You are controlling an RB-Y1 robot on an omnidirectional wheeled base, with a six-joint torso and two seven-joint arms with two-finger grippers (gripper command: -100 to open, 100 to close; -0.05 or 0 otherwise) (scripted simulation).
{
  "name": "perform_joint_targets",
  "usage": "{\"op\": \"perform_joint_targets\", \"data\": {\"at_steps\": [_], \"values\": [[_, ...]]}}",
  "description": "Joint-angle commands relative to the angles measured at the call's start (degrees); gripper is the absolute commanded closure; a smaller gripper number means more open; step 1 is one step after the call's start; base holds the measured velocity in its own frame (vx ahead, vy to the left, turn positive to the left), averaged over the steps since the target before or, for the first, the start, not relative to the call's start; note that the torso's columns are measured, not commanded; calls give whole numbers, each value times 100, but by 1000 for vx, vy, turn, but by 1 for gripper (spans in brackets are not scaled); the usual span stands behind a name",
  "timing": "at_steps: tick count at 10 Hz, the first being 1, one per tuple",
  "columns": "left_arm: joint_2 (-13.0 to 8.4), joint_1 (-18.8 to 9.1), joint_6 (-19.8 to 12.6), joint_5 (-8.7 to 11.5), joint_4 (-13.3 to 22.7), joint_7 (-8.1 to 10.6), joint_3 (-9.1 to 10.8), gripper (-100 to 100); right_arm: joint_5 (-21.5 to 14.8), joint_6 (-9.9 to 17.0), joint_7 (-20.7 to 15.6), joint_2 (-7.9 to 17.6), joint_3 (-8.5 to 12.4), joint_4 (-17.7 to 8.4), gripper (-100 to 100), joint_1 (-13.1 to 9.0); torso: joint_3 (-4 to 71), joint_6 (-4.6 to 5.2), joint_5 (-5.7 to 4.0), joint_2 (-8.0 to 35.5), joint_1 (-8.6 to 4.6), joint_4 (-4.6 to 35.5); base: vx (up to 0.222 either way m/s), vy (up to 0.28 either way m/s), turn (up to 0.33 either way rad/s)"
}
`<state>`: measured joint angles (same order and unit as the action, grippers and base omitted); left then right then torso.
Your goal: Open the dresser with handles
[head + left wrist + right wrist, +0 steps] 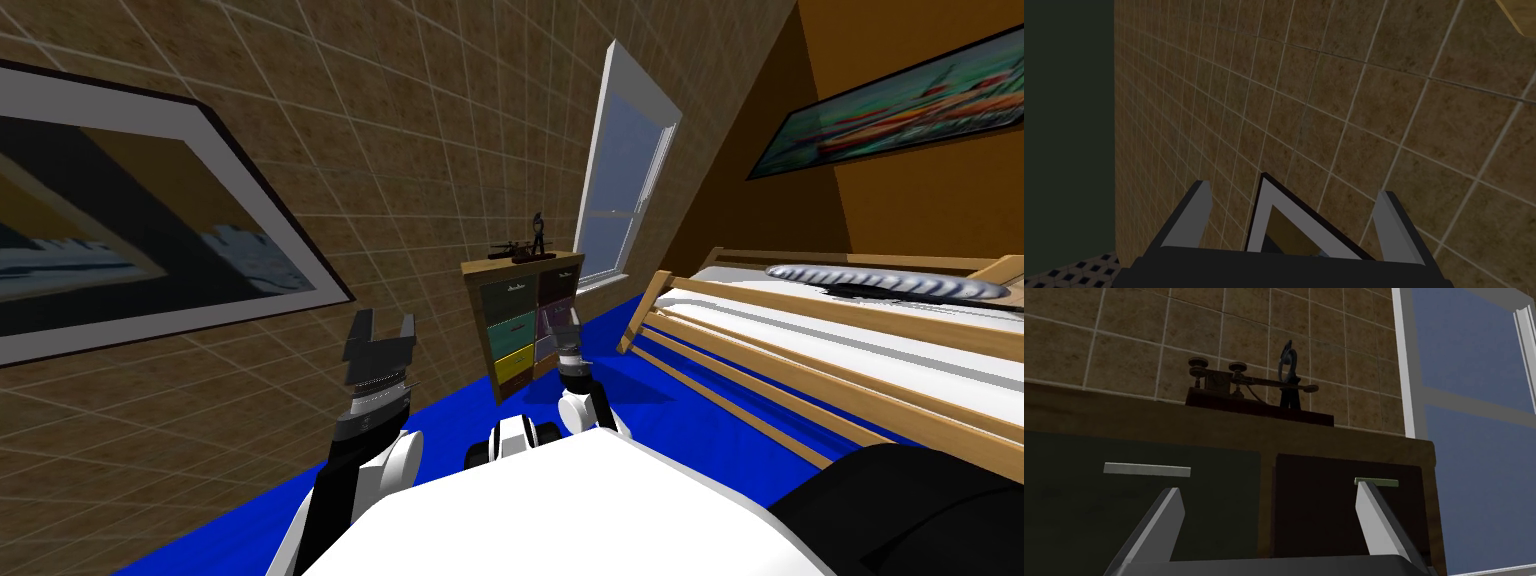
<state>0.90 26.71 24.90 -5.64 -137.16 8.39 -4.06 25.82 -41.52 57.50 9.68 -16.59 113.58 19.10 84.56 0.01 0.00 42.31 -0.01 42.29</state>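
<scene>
A wooden dresser (523, 318) with coloured drawer fronts stands against the tiled wall beside the window. My right gripper (568, 328) is held out just in front of its right column, open and holding nothing. In the right wrist view the right gripper (1269, 490) faces the top row. A dark green drawer (1084, 513) carries a pale bar handle (1147, 469). Beside it, a dark maroon drawer (1324, 508) has its own handle (1376, 482), close behind one fingertip (1369, 498). My left gripper (380, 335) is raised at the left, away from the dresser, fingers (1196, 210) open.
A dark ornament on a base (1259, 395) sits on the dresser top. A slatted wooden bed (800, 340) lies to the right, with blue floor (690, 400) between it and the dresser. The window (625, 180) is next to the dresser. A large framed picture (130, 230) hangs on the left wall.
</scene>
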Motion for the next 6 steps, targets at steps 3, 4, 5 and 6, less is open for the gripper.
{"op": "perform_joint_targets", "data": {"at_steps": [3,4,5,6], "values": [[0,0,0,0,0,0,0,0,430,-256,740,35,-266,-391,-100,-156,0,0,0,0,0,0,12,4,54],[0,0,0,0,0,0,0,0,430,-256,909,35,-266,-391,-100,-156,1,-3,0,-3,1,-1,15,4,44],[0,0,0,0,0,0,0,0,430,-256,996,35,-266,-391,-100,-156,2,0,0,-3,1,-1,7,2,-20],[0,0,0,0,0,0,0,0,648,-379,1204,59,-397,-590,-100,-239,0,0,0,0,0,0,11,5,99]]}}
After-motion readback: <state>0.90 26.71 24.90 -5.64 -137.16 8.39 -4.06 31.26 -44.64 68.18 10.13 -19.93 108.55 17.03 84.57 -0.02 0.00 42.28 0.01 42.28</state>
